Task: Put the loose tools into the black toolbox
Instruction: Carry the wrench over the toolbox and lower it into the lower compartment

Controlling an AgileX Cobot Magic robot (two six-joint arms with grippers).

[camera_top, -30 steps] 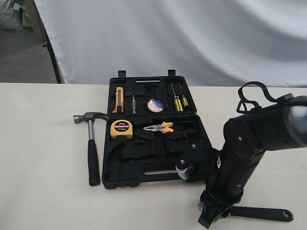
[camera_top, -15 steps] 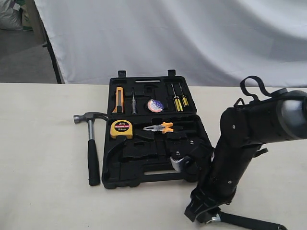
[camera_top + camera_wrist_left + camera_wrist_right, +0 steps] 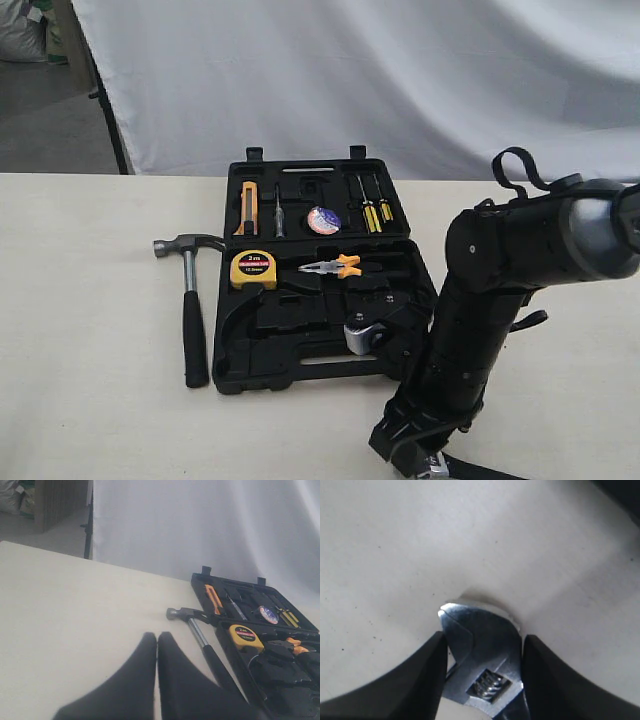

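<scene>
The black toolbox (image 3: 300, 335) lies open on the table, its two halves flat. In its far half rests the black tape roll (image 3: 323, 220) with a blue-white label. The claw hammer (image 3: 190, 300) lies on the table just left of the case, head toward the back. My right gripper (image 3: 410, 452) is low at the front edge, in front of the case's right part, shut on the silver head of the adjustable wrench (image 3: 485, 655); the wrench's black handle (image 3: 490, 470) trails right along the bottom edge. My left gripper (image 3: 157, 638) is shut and empty above bare table, short of the hammer (image 3: 200, 635).
A yellow tape measure (image 3: 253, 268) and orange-handled pliers (image 3: 335, 266) sit in the near half of the case. An orange knife (image 3: 247, 207) and screwdrivers (image 3: 372, 212) fill the far half. A white cloth hangs behind the table.
The right arm has swung left and lower with the wrench in its fingers, so most of the wrench handle has left the bottom of the exterior view. Hammer and case have not moved.
</scene>
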